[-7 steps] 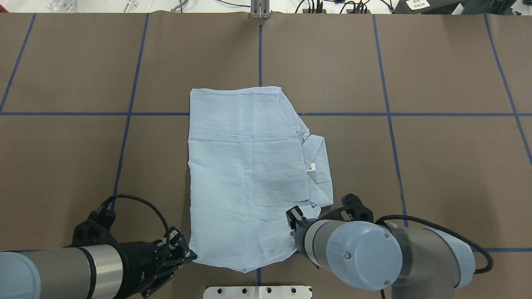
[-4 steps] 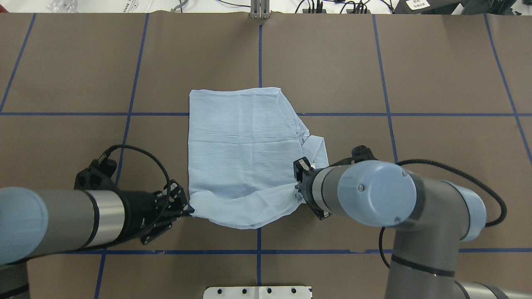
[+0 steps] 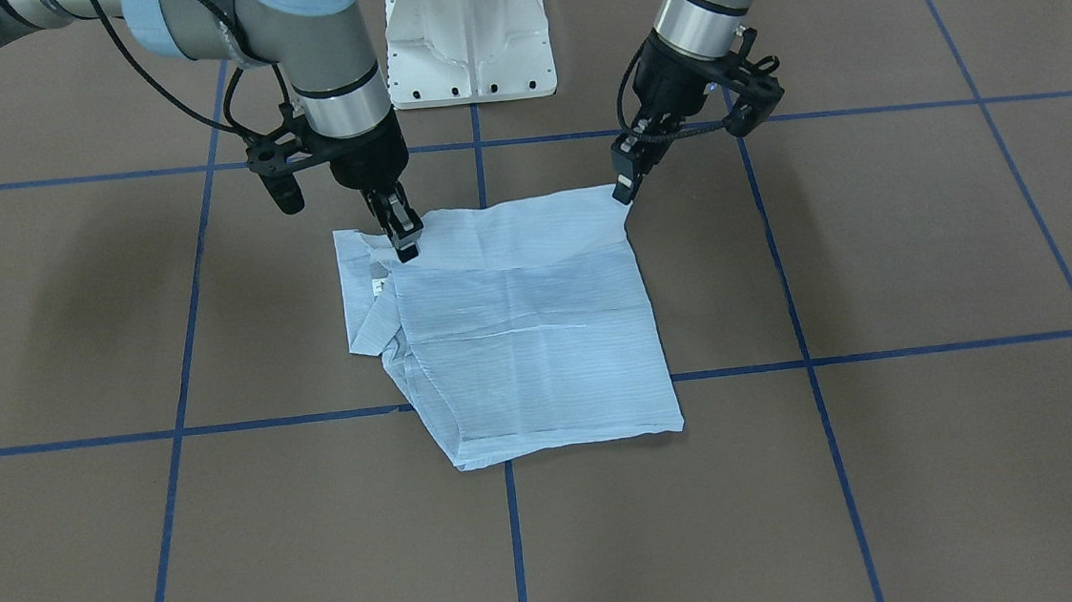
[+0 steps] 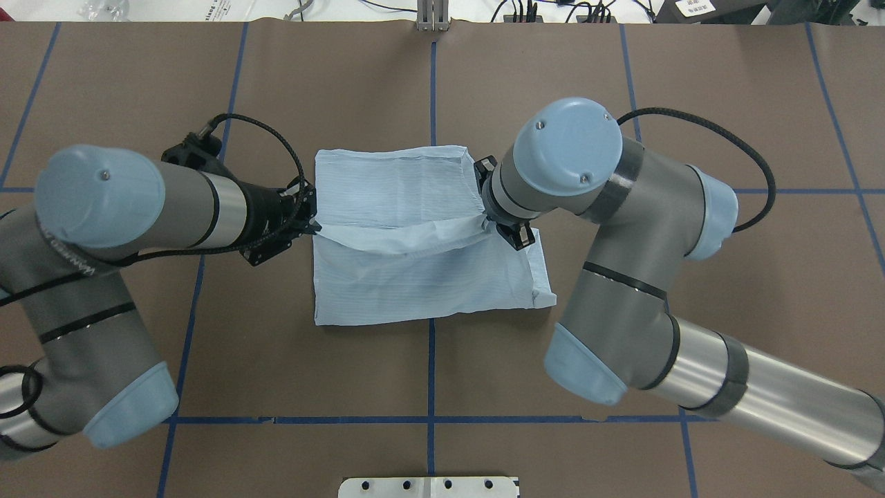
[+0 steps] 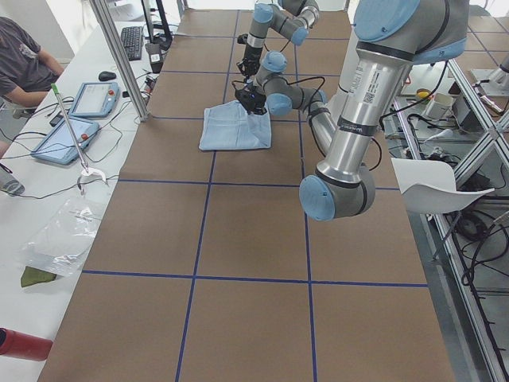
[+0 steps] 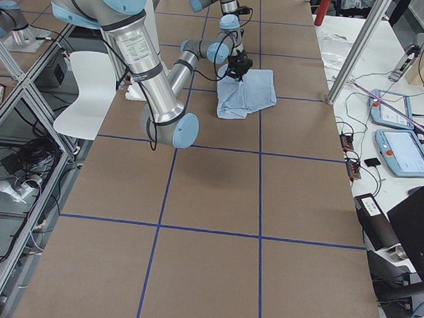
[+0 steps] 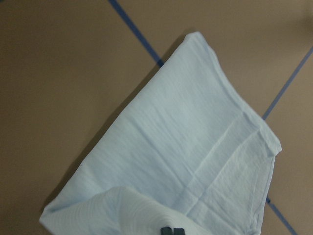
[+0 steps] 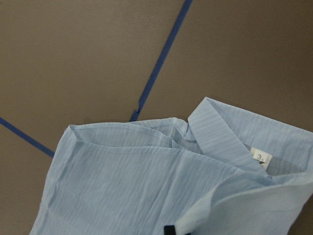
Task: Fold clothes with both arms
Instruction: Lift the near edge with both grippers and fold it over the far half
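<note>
Item 1. The silver-grey left arm (image 4: 138, 200) with light-blue joint caps reaches in across the brown paper-covered table (image 4: 138, 332) marked with blue tape lines. Its black two-finger left gripper (image 4: 312, 225) is at the left side edge of the garment. The jaws are pressed together on a corner of cloth; the left wrist view shows the fingertips (image 7: 172, 230) pinching a raised layer.

Item 2. The thin pale-blue, finely striped shirt (image 4: 422, 283) lies folded at the middle of the table, across the central tape line, between the two grippers. One edge is lifted off the lower layers and hangs in a shallow sag from one gripper to the other. The rest lies flat, with a straight fold on the side nearest the robot. The pointed collar (image 8: 230, 134) with a small white label (image 8: 260, 156) lies uncovered at the right side.

Item 3. The black two-finger right gripper (image 3: 402, 243) stands above the collar side, mostly hidden under its wrist in the overhead view. Its jaws are clamped on the other end of the lifted edge. The silver-grey right arm (image 4: 622, 228) bends back over the table.

Item 4. The white pedestal base (image 3: 468, 48) stands behind the shirt, clear of it.
</note>
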You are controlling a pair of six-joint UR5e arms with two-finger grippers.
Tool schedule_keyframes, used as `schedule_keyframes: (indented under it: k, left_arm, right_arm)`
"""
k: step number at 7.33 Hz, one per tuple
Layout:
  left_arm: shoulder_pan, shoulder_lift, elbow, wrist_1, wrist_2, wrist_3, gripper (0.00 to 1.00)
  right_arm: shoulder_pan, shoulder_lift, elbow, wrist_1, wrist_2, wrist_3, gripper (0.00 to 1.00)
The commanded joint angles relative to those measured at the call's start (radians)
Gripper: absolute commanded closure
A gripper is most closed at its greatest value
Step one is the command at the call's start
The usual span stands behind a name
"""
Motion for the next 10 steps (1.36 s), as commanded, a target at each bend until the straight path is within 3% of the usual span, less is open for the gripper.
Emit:
schedule_keyframes:
  k: [1,2,4,6,7,8,9,10]
  left_arm:
    - [-0.095,-0.084,0.168,-0.042,-0.006,0.083,1.00]
    - [-0.116,-0.101,0.258,-0.111,-0.008,0.110,1.00]
    - [-0.144,-0.153,0.438,-0.252,-0.006,0.118,1.00]
    - [-0.150,-0.172,0.525,-0.326,-0.005,0.169,1.00]
    - [-0.164,-0.177,0.587,-0.394,-0.003,0.189,0.86]
    - [-0.185,-0.183,0.648,-0.457,-0.003,0.263,0.47]
    - [-0.213,-0.184,0.667,-0.472,-0.002,0.316,0.00]
    - [-0.225,-0.186,0.667,-0.475,-0.005,0.316,0.00]
  right_arm:
    - [0.081,0.126,-0.260,0.122,0.075,-0.058,1.00]
    - [0.095,0.160,-0.376,0.213,0.078,-0.061,1.00]
    - [0.118,0.183,-0.462,0.251,0.129,-0.098,1.00]
    - [0.118,0.216,-0.617,0.422,0.129,-0.100,0.97]
    - [0.128,0.241,-0.709,0.497,0.129,-0.115,0.71]
    - [0.144,0.304,-0.810,0.531,0.127,-0.182,0.01]
    - [0.173,0.314,-0.828,0.532,0.132,-0.228,0.00]
    - [0.196,0.314,-0.832,0.532,0.130,-0.283,0.00]
